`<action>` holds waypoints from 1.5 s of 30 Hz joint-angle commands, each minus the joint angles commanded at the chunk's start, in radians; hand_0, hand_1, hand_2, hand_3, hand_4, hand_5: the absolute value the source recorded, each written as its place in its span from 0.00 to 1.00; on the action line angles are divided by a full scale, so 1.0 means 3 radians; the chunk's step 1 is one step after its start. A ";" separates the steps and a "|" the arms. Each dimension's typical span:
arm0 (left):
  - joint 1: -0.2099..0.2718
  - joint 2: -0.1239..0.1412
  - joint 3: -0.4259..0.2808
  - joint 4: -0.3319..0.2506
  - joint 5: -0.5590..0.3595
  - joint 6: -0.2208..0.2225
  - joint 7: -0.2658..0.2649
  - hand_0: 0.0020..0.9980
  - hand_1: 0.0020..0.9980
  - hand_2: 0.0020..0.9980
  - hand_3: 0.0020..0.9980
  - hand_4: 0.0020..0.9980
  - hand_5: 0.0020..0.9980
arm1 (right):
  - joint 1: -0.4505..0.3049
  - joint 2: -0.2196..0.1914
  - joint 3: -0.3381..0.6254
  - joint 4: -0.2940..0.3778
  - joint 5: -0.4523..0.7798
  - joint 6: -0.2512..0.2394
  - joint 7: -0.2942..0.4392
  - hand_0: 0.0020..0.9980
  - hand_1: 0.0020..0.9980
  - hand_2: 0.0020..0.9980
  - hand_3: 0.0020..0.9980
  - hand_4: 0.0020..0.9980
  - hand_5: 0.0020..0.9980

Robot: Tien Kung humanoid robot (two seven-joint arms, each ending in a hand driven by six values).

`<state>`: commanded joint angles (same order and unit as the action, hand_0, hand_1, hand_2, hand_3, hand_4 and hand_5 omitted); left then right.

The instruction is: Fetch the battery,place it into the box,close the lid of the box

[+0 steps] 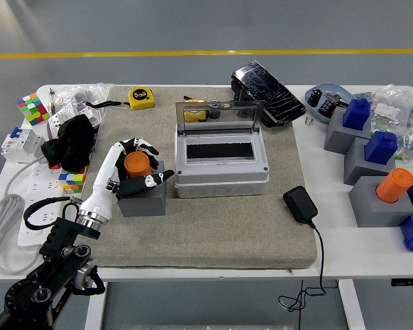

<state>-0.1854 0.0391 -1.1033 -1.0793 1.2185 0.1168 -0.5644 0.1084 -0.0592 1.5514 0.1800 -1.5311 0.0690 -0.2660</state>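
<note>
The battery (136, 163) is an orange cylinder standing upright in a grey block (143, 201) on the left of the grey mat. My left hand (157, 162) reaches in from the lower left and cups it. The fingers (143, 145) arch over its far side and the thumb (158, 179) lies along the block's near top edge. The hand is nearly closed around the battery. To the right stands the grey box (221, 181); its clear lid (219, 113) is raised upright at the back, showing a dark inside. My right arm is out of view.
A yellow tape measure (141, 97) and a black case (267, 93) lie behind the box. A black charger (300, 204) with its cable sits right of it. Grey blocks with blue and orange pieces (387, 196) crowd the right side. A black cloth (74, 142) and puzzle cubes (72, 181) lie left.
</note>
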 joint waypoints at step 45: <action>-0.1325 -0.0097 0.1028 -0.0239 0.1775 0.0198 0.1084 0.02 0.01 0.12 0.15 1.00 0.00 | 0.0008 -0.0005 -0.0091 0.0000 0.0022 0.0000 -0.0028 0.64 0.65 0.66 0.58 0.98 0.58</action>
<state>-0.5830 0.0101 -0.7949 -1.1510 1.7512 0.1762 -0.2391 0.1108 -0.0608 1.5243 0.1800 -1.5245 0.0691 -0.2744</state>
